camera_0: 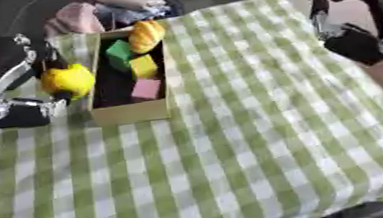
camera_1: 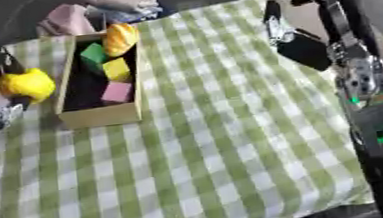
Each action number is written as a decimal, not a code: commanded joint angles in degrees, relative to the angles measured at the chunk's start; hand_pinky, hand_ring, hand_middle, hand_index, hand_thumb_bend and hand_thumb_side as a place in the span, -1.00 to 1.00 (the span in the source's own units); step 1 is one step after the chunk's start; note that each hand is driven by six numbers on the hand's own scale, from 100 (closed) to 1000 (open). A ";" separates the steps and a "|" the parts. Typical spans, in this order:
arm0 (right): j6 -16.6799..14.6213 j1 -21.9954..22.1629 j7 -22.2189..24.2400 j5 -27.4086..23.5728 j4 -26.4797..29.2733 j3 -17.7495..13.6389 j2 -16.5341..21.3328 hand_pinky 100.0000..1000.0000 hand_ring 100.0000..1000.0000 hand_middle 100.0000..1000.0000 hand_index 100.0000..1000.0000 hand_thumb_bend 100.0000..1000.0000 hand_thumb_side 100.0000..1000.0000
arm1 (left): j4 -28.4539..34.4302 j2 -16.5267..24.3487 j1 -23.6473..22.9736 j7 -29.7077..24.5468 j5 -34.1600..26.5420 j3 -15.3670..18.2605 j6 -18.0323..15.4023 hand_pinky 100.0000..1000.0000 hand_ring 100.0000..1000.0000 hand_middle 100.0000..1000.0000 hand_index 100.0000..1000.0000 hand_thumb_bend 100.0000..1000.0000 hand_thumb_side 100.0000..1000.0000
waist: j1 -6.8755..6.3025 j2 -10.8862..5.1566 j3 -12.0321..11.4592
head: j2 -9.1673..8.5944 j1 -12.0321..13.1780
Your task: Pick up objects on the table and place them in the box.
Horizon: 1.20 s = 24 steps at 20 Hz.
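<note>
The green-and-white checked cloth (camera_0: 233,142) covers the whole table, and its near half lies bare. At the cloth's left edge the robot's left hand (camera_0: 28,109) — black with silver joints — has its fingers curled round a rounded yellow soft toy (camera_0: 67,80), which it holds to the right of its palm and just outside the left wall of the open cardboard box (camera_0: 132,112); whether toy and wall touch I cannot tell. Inside the box, to the right of that hand, lie a pink cube (camera_0: 147,89) nearest, a yellow cube (camera_0: 143,65) behind it and a green block (camera_0: 119,53) beyond that, while an orange-and-cream bread-shaped toy (camera_0: 147,35) rests tilted over the far right corner. Well across the table the right hand (camera_1: 299,45) hangs over the cloth's right edge, fingers pointing left and fairly straight, holding nothing. Beyond the box, past the far edge, sits a heap of pinkish and pale fabric (camera_0: 102,9).
</note>
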State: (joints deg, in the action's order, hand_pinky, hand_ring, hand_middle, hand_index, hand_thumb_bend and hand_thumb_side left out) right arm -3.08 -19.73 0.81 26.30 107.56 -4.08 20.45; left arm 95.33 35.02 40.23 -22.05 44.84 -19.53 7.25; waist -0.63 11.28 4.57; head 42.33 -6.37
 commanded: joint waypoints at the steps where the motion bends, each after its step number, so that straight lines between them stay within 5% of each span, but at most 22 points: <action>1: -0.34 -1.06 0.62 -0.69 0.43 0.44 0.23 0.32 0.38 0.41 0.82 -1.00 -0.39 | -7.19 -2.40 2.58 0.92 2.06 0.50 -0.36 0.26 0.06 0.05 0.29 -0.74 -1.00 | -0.37 -1.60 0.50 | 0.22 0.88; 6: -0.61 -1.28 1.19 -0.99 0.27 1.04 -0.29 0.32 0.38 0.41 0.82 -1.00 -0.39 | -16.47 -6.26 4.32 0.53 2.87 0.15 -3.97 0.45 0.42 0.34 0.48 -0.49 -0.86 | -0.30 -1.46 1.50 | 0.44 1.49; 12: -0.54 -1.12 1.13 -0.91 0.13 0.90 -0.40 0.32 0.38 0.41 0.81 -1.00 -0.39 | -15.89 -5.82 2.77 -1.09 1.72 1.28 -6.14 0.59 0.60 0.60 0.70 -0.03 -0.19 | -0.24 -1.42 1.16 | 0.37 0.97; 18: -0.42 -0.91 0.79 -0.89 -0.07 0.66 -0.40 0.32 0.38 0.41 0.81 -1.00 -0.38 | -3.42 -2.59 -2.14 4.25 -7.32 5.83 -3.27 0.55 0.50 0.48 0.65 -0.30 -0.12 | -0.09 -1.42 0.03 | 0.30 0.46; 24: -0.56 -0.26 -0.21 -1.51 -0.23 0.67 -0.44 0.30 0.36 0.40 0.79 -1.00 -0.34 | 14.00 -2.77 -13.02 16.54 -22.19 13.66 1.71 0.48 0.39 0.36 0.58 -0.58 -0.09 | -0.01 -1.46 -1.92 | 0.38 0.96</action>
State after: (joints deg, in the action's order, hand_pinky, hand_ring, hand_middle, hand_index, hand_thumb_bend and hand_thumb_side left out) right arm -3.60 -19.55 1.00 25.30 106.86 -2.99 19.35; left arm 105.17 31.06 26.83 -8.00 25.53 -8.02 8.14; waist -0.63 11.28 2.56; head 42.78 -5.59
